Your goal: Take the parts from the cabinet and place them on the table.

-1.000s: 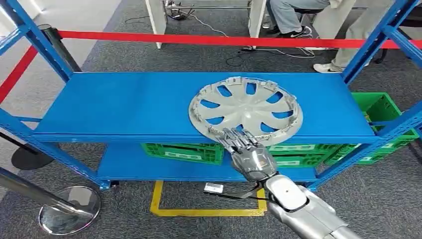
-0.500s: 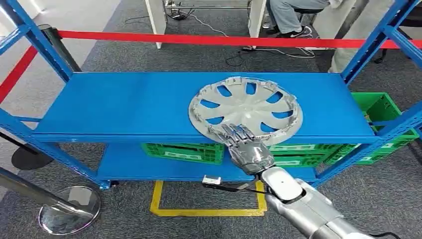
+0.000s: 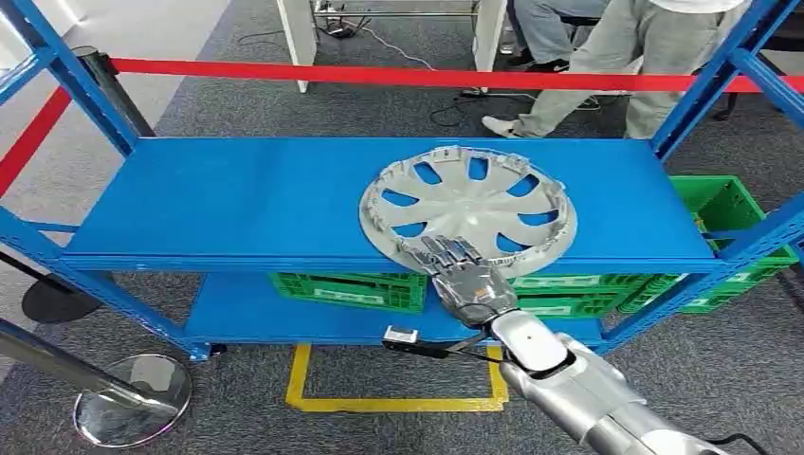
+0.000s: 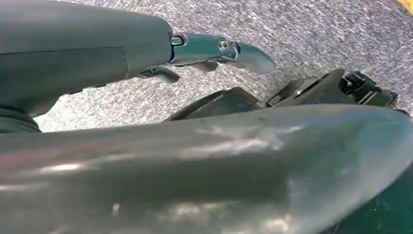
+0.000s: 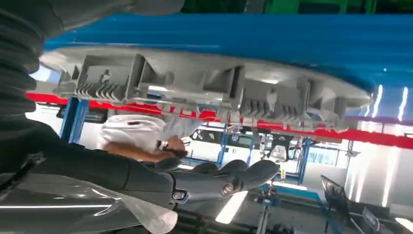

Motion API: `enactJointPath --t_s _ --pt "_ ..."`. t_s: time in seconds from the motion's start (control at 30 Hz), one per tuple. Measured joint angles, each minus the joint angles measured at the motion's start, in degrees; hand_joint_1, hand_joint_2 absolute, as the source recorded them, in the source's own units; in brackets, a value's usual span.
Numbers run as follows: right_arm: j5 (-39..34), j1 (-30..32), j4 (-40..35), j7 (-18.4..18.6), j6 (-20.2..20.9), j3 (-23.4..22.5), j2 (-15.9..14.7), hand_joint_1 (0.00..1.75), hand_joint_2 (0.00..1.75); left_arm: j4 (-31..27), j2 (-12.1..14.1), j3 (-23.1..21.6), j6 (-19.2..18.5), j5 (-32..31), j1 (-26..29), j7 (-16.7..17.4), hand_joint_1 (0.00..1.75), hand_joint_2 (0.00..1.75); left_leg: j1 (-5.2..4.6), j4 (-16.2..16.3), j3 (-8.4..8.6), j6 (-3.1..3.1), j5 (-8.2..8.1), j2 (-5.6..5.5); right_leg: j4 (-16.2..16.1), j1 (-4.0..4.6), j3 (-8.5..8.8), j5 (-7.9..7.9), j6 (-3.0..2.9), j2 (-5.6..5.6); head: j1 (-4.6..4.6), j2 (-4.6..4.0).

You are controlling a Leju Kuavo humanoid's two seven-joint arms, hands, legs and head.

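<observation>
Round silver-grey plastic hubcap (image 3: pixel 467 208) lies inner face up on top shelf (image 3: pixel 237 199) of blue metal rack, near front edge, right of centre; curved spokes, ribbed clips around rim. Right hand (image 3: pixel 465 278), metallic, fingers spread, hovers at hubcap's near rim; right wrist view shows gap between fingers (image 5: pixel 234 178) and rim, holding nothing. Left hand (image 4: pixel 204 51) hangs over speckled grey carpet, grip state unclear. Green slatted plastic crates (image 3: pixel 346 289) on lower shelf.

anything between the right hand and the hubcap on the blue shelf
Nothing. In the head view the right hand reaches over the near rim of the hubcap on the blue shelf. The right wrist view shows only open air between the fingers and the rim.
</observation>
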Motion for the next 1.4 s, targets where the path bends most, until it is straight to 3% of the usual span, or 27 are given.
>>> enactJointPath --t_s 1.03,1.4 --pt "-1.40 -6.58 12.59 1.77 -0.07 -2.51 2.03 0.00 1.75 -0.24 0.42 0.02 0.48 2.21 0.74 -0.52 0.00 0.00 0.00 0.01 0.00 0.00 0.00 0.00 0.01 0.00 -0.01 0.00 0.00 0.00 0.00 0.00" --pt "-1.44 -8.54 16.74 3.02 1.90 -4.04 2.03 0.00 1.75 -0.28 0.59 0.07 0.70 3.19 1.58 -0.96 0.00 0.00 0.00 0.01 0.00 0.00 0.01 0.00 0.01 0.00 -0.01 0.00 0.00 0.00 0.00 0.00"
